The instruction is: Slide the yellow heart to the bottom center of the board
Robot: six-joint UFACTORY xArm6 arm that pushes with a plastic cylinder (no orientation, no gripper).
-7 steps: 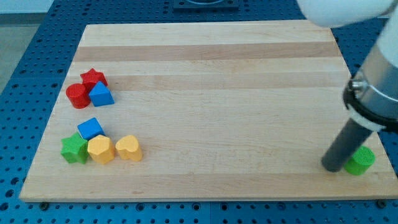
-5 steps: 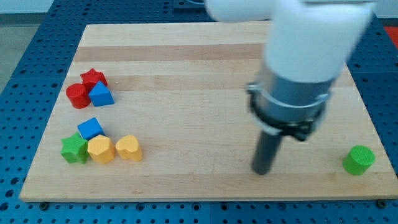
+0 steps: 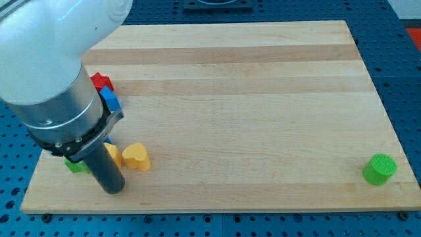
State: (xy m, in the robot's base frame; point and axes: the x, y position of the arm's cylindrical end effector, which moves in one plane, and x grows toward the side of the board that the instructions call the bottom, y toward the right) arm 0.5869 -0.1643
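At the near left of the pale wooden board [image 3: 237,99], my tip [image 3: 113,189], the lower end of a straight dark rod, sits close to the near edge. No jaws belong to this arm, so nothing is clenched or released; the rod merely rests its end on the wood.

Just right of the tip and slightly farther away lies the yellow heart-shaped block [image 3: 137,157], apart from the rod by a narrow gap as far as I can tell. Immediately left of the heart, a second yellow block [image 3: 114,154] is mostly hidden behind the rod, its shape unclear. A sliver of a green block [image 3: 77,166] peeks out beneath the arm's grey cylindrical body [image 3: 59,112], left of the rod.

Farther back on the left, a red block [image 3: 100,81] and a blue block [image 3: 109,99] show partly beside the grey body; their shapes cannot be made out.

Well apart, at the near right corner, stands a green cylinder block [image 3: 379,169], alone.
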